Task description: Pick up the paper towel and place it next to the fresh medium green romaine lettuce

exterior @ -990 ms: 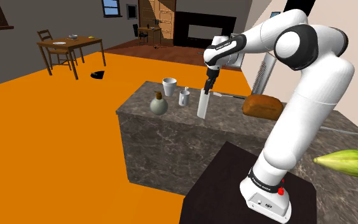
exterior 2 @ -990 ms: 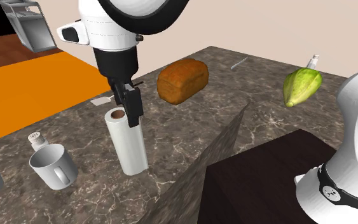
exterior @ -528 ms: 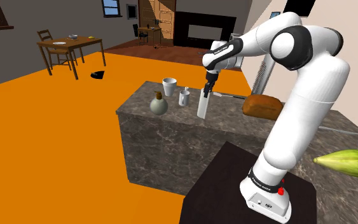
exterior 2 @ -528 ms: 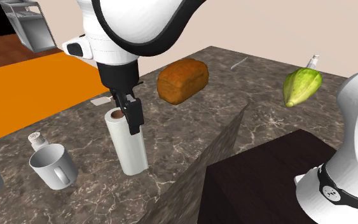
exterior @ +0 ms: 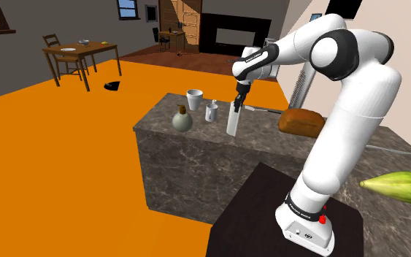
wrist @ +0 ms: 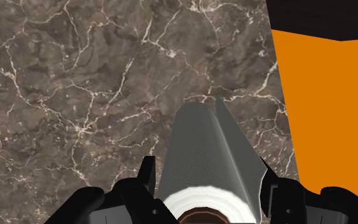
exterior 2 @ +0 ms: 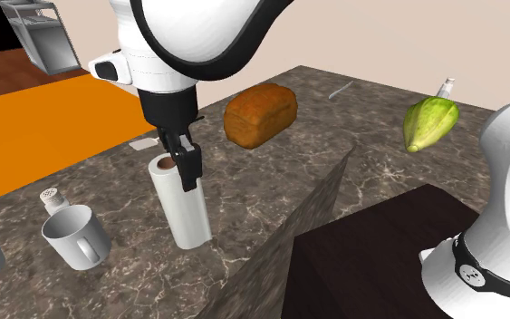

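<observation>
Compared with one second before, the gripper (exterior 2: 178,170) is now lower and reaches further down over the top end of the paper towel (exterior 2: 183,213). The arm (exterior: 353,102) also has another pose: in the shoulder view its big upper joint sits a little more to the left. Since the half second before, the gripper is shifted only very slightly, towards the second exterior view's left

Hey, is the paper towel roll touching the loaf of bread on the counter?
Apart. The second exterior view shows a stretch of bare counter between the upright paper towel roll and the loaf of bread.
</observation>
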Motion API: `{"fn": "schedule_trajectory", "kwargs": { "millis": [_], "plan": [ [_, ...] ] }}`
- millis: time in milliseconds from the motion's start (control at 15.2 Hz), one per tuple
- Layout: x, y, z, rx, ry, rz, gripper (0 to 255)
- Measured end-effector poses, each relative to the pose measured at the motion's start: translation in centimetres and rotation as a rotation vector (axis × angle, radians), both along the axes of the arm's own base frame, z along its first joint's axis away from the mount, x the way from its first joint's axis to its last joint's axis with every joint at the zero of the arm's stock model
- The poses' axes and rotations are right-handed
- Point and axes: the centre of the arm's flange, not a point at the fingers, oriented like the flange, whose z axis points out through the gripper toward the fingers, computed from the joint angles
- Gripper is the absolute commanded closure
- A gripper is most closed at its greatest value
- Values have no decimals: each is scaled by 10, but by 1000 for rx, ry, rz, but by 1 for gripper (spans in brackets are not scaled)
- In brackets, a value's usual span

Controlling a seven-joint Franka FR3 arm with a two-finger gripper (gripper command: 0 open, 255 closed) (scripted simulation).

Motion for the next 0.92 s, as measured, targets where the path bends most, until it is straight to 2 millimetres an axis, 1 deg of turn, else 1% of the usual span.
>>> {"fn": "schedule_trajectory", "kwargs": {
  "millis": [396, 462, 726, 924],
  "plan": [
    [0, 0, 0, 0, 0, 0, 255],
    [0, 0, 3, 0, 0, 0, 255],
    [0, -1, 20, -1, 0, -1, 255],
    [-1, -1, 36, -1, 0, -1, 255]
  ]
}}
